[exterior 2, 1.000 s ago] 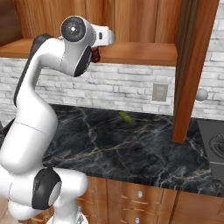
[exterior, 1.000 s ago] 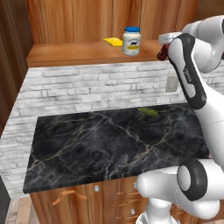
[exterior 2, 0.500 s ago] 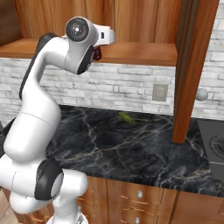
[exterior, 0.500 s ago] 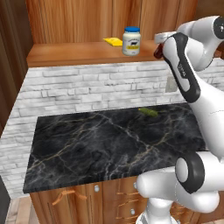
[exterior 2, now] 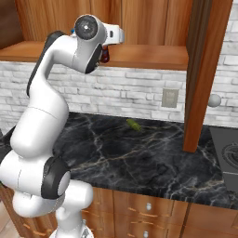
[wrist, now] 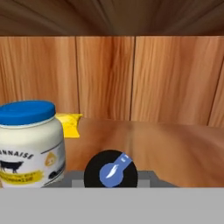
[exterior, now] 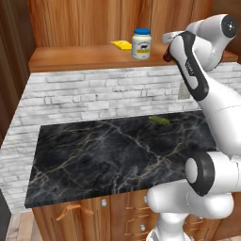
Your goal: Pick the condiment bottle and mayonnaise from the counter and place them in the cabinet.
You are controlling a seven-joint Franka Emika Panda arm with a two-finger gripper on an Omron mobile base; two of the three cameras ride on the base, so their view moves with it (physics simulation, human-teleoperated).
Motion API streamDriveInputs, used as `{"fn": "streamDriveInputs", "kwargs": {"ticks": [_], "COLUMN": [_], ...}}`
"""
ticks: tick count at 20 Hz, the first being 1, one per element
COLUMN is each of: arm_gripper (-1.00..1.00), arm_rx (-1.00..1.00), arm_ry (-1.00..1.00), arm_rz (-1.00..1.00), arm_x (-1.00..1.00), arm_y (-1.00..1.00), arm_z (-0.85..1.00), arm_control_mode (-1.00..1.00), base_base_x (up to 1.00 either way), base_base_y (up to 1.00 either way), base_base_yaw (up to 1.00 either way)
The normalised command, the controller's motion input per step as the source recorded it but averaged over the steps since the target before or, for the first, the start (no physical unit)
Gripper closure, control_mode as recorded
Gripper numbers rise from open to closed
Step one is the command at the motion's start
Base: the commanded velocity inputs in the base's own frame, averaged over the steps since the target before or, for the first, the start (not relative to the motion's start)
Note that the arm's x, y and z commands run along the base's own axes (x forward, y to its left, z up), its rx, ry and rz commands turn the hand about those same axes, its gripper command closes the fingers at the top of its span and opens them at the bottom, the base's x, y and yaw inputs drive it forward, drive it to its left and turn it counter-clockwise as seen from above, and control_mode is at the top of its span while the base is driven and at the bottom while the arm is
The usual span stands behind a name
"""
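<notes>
Room: brick backsplash stood between the black marble counter (exterior: 117,155) and the reddish-brown wooden cabinet (exterior: 80,56) shelf.
Shelf: squat white blue-lidded mayonnaise (exterior: 141,44) stood upright mid-shelf, a yellow packet (exterior: 122,44) just beside it toward the back.
Gripper: beside the jar, clamped around the slim dark red condiment bottle (exterior 2: 105,54); its black cap (wrist: 110,169) showed.
Counter: small green object (exterior: 159,121) near the back edge.

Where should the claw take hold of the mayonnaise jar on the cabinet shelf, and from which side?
Grip the mayonnaise around its white body, just under the blue lid, coming level from the open front of the cabinet. It stands upright, round and squat, with a wood panel and a yellow packet behind it, so the front is the free way in.
</notes>
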Motion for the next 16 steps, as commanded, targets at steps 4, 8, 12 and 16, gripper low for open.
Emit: {"fn": "streamDriveInputs", "kwargs": {"ticks": [4, 8, 12, 16], "arm_gripper": [1.00, 1.00, 1.00, 1.00], "arm_rx": [0.00, 0.00, 0.00, 0.00], "arm_ry": [0.07, 0.01, 0.00, 0.00], "arm_rz": [0.00, 0.00, 0.00, 0.00], "arm_x": [0.38, 0.28, 0.23, 0.10], "arm_y": [0.00, 0.00, 0.00, 0.00], "arm_z": [0.00, 0.00, -0.04, -0.24], "arm_control_mode": [-1.00, -1.00, -1.00, -1.00], "base_base_x": [0.00, 0.00, 0.00, 0.00], "base_base_y": [0.00, 0.00, 0.00, 0.00], "base_base_yaw": [0.00, 0.00, 0.00, 0.00]}}
